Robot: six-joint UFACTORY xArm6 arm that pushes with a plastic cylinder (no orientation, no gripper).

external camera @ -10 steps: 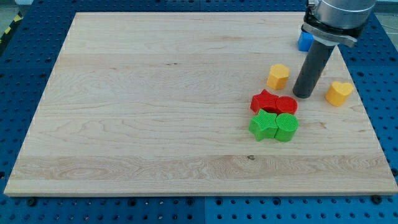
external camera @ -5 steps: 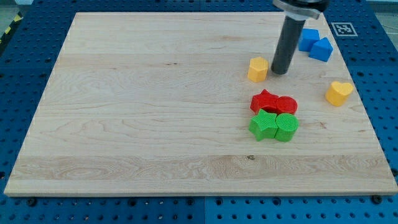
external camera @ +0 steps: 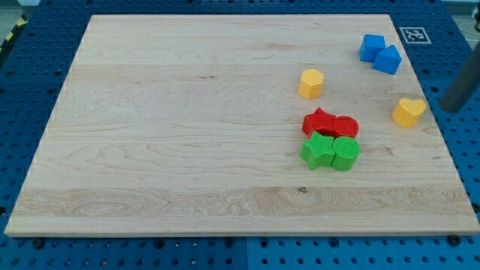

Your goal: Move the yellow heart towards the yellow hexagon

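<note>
- Yellow heart is seen near the board's right edge, well apart from the yellow hexagon.
- Rod is cut off by the view's right edge; my tip is placed just right of the heart, nothing touched.

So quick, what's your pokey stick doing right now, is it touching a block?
My tip: touching nothing, holding nothing, just off the board's right edge, right of the yellow heart.

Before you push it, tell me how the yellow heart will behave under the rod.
The yellow heart looks small and rigid, so it should probably slide across the smooth wooden board rather than bend. It sits low and flat, so tipping or rolling seems unlikely. Its lobed outline may let it twist if my tip, now at its right, pushes off-centre.
</note>
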